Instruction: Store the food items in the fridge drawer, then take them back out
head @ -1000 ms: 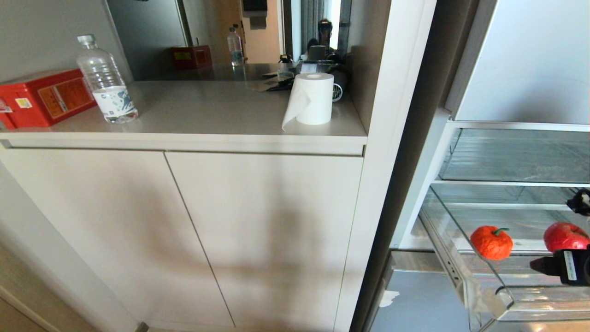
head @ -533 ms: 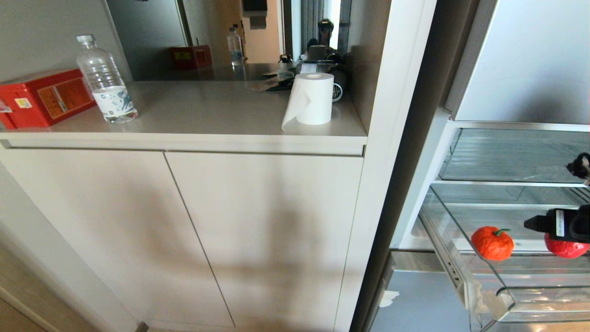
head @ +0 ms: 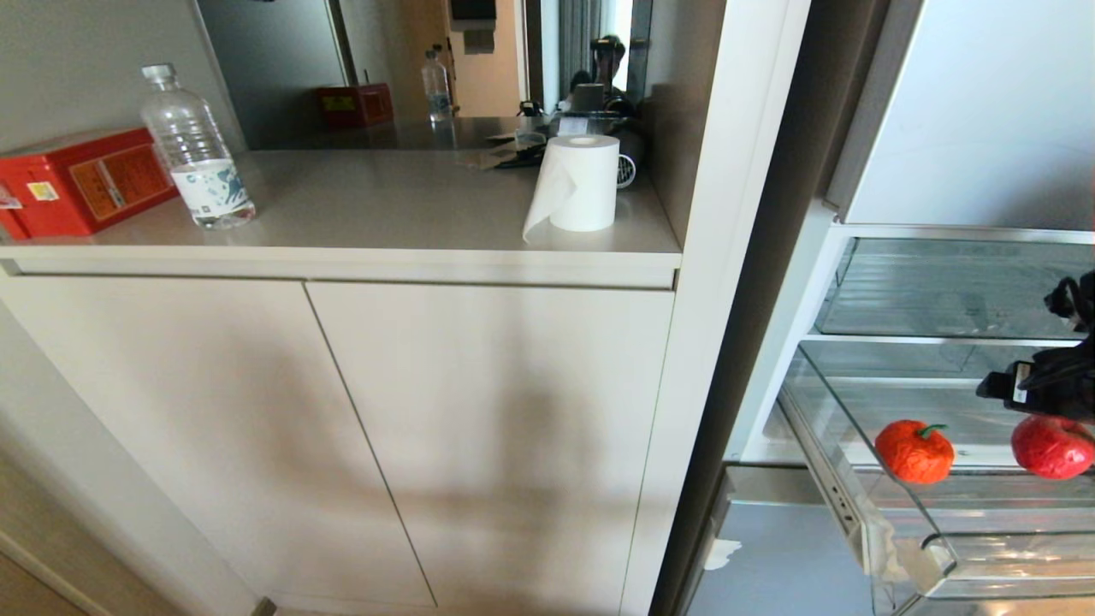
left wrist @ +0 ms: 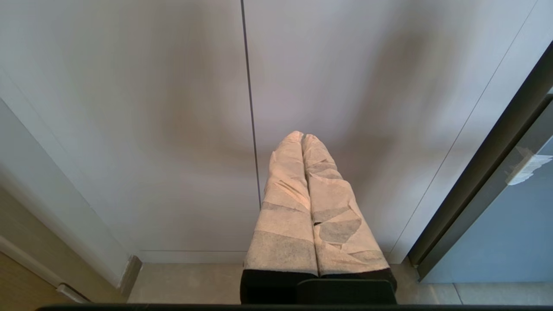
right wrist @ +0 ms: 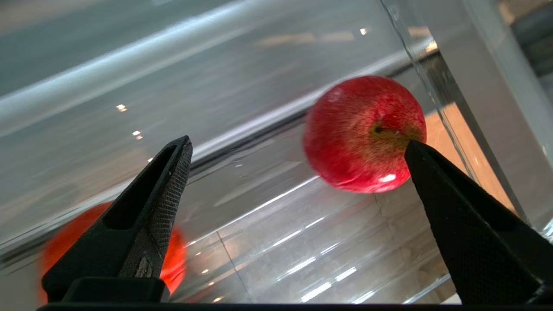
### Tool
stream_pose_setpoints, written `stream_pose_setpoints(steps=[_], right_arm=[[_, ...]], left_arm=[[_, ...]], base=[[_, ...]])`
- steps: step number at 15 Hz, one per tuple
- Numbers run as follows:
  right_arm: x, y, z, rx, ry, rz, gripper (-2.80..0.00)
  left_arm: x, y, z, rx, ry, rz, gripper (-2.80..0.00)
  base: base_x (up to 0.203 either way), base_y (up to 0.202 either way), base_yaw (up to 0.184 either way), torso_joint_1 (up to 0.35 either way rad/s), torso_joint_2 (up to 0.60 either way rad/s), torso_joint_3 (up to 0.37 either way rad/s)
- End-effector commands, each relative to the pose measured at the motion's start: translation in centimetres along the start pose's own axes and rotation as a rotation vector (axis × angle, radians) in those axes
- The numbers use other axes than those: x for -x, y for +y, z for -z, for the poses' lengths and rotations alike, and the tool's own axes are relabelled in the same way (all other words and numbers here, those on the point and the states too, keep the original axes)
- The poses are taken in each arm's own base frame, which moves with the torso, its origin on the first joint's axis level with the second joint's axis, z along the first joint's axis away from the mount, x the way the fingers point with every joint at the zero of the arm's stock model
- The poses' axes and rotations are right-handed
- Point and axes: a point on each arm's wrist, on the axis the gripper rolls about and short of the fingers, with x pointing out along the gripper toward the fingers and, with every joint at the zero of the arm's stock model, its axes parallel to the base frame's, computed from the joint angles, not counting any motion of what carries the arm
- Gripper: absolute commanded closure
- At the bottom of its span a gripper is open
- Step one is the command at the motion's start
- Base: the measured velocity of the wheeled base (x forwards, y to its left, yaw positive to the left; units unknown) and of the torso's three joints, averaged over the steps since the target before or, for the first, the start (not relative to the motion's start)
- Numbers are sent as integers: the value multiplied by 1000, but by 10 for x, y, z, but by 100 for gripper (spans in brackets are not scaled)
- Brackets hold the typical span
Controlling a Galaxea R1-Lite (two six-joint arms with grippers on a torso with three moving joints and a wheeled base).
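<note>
Right claw [right wrist: 298,147] is spread wide w/ nothing in it, hanging over the fridge drawer [head: 898,513]. In the head view it's half cut off by the right edge, so you only get a black chunk just above the red apple [head: 1050,446]. Wrist cam shows the apple [right wrist: 364,133] sitting nearer one fingertip, not pinched; can't tell if that tip touches it. The pumpkin-like piece [head: 914,450] sits on the drawer floor, well apart from the apple on the side nearer the cabinet; in the wrist cam it's an orange blur [right wrist: 175,259], partly hidden behind a finger. Drawer is pulled out, its right part off-frame.

Left claw [left wrist: 302,137] is pressed together, taped fingers pointing at the cabinet doors [left wrist: 173,129], nothing in it.

Desk [head: 385,205] has a water bottle [head: 195,154], red box [head: 77,181] (cut off at the left edge), paper roll [head: 582,181].
</note>
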Motion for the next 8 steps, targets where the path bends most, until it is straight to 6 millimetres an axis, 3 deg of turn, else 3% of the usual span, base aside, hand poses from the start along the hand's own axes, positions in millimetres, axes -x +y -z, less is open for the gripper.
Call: stream_pose_setpoints(steps=[1,3,8], right_arm=[[-23,-7,7,-11,53,25,-280],[-31,-19,5,-36,59,37,-280],[-44,-28,4,-53,73,41,-280]], left_arm=[[0,0,0,1,1,0,0],[0,0,0,-1,1,0,0],[0,0,0,1,1,0,0]], base=[[0,0,0,0,0,0],[0,0,0,0,0,0],[0,0,0,0,0,0]])
